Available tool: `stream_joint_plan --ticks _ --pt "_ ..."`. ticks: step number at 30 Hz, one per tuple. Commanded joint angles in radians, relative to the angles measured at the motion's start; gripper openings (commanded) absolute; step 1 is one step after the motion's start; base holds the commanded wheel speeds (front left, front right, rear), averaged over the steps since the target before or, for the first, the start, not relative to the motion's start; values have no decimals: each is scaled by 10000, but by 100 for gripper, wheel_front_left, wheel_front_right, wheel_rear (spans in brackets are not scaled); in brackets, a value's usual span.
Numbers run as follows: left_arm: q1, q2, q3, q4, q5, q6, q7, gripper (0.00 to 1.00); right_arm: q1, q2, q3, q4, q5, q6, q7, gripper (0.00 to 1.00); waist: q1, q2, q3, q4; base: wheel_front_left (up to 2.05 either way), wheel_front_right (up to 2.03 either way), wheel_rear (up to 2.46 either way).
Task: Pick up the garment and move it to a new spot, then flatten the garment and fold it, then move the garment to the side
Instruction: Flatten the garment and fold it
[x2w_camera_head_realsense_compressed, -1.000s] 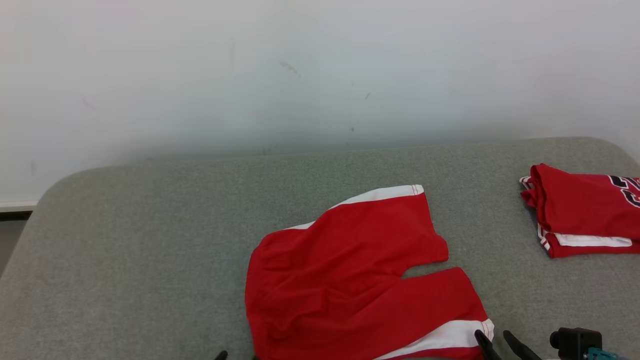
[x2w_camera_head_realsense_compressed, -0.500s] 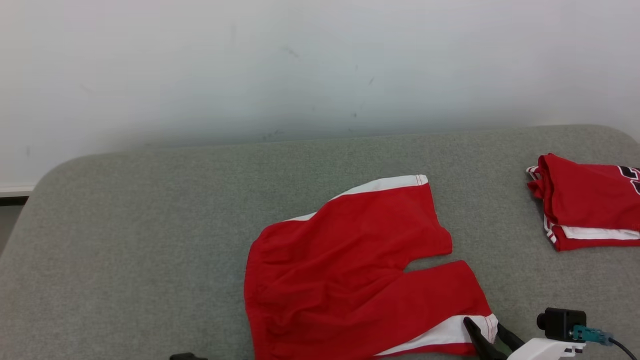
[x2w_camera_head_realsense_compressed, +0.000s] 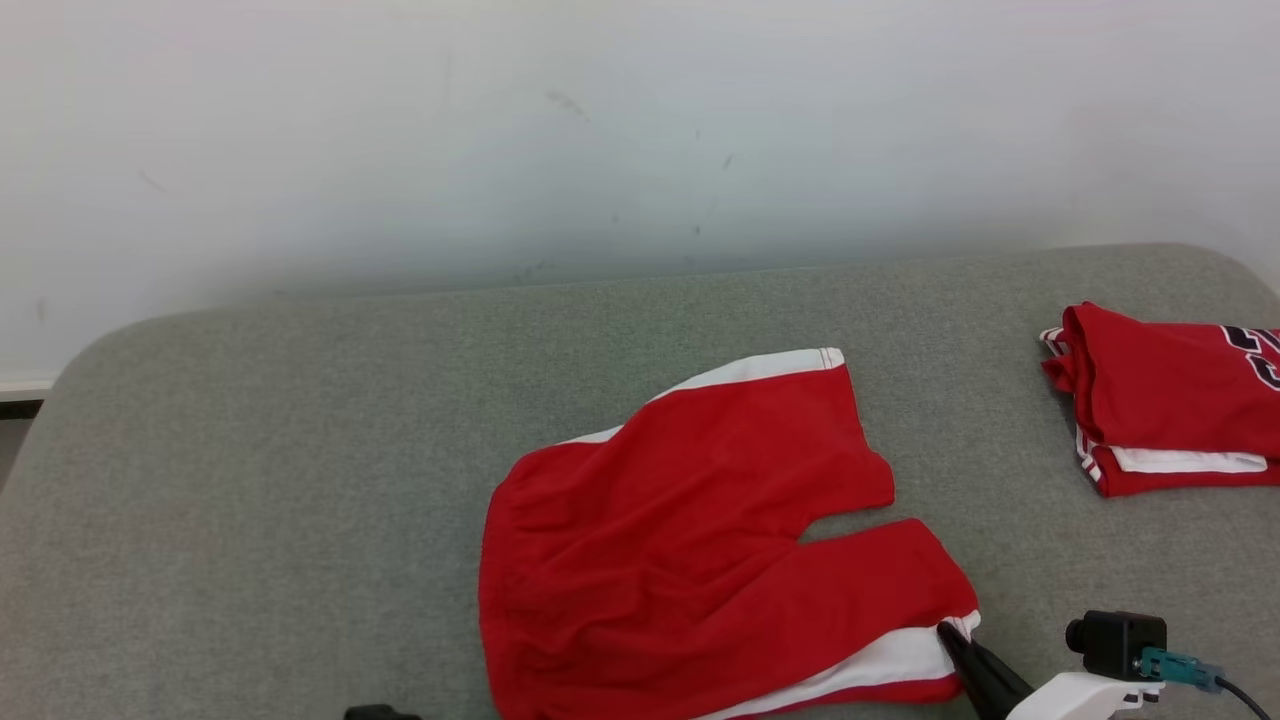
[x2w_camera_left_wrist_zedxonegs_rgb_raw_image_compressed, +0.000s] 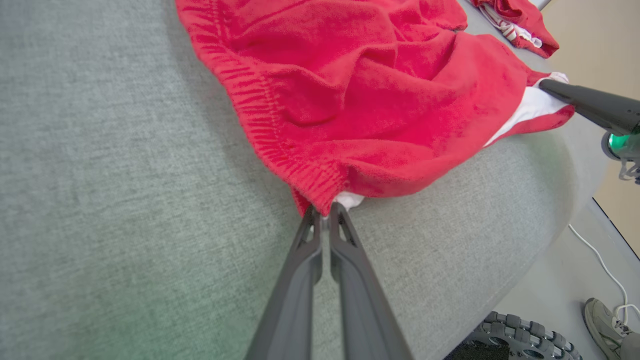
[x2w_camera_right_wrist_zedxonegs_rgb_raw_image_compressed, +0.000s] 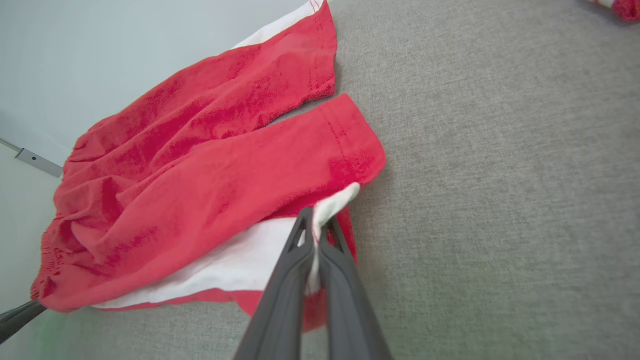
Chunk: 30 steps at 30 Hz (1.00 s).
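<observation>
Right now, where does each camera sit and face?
Head: up high, facing forward and down at the red shorts on the grey cushion; right end effector at lower right.
Left wrist: low, facing along the left end effector, shut on the shorts' waistband.
Right wrist: along the right end effector, shut on a leg hem.
Shared: all show the shorts.

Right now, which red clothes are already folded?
The red garment at the far right, a neat stack; the red shorts in the middle lie spread open.
</observation>
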Motion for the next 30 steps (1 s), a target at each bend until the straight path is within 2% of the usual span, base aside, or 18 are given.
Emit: stream_joint_plan --ticks 1,7,15,19,22,24,29,30 --pt "-131 138 -23 26 -151 21 -126 0 -116 -142 54 -72 126 -21 -174 0 0 0 -13 14 0 0 0" --pt "-284 358 156 -504 -556 20 -731 0 22 -595 277 -590 428 -21 -828 0 0 0 -45 111 0 0 0" --pt "-715 655 810 -1640 -771 116 -1182 0 -135 -1422 695 -2095 938 -21 -1652 0 0 0 47 65 0 0 0" --pt "-1401 800 1081 -1868 -831 154 -958 0 -945 -1754 997 -2491 1191 -21 -1500 0 0 0 332 -67 0 0 0" --pt "-2480 1160 1019 -1632 -36 375 -481 0 -1838 -1953 1231 -2752 1437 -21 -1309 0 0 0 818 -128 0 0 0" --pt "-3273 999 1191 -1445 -88 400 -302 0 -2573 -2069 1289 -2837 1572 -21 -1242 0 0 0 1256 -130 0 0 0" --pt "-5548 1036 1445 -519 4 293 398 0 -4645 -2217 1413 -2526 1919 -21 -1011 0 0 0 2342 -173 0 0 0" --pt "-5548 1036 1445 -519 4 293 398 0 -4645 -2217 1413 -2526 1919 -21 -1011 0 0 0 2342 -173 0 0 0"
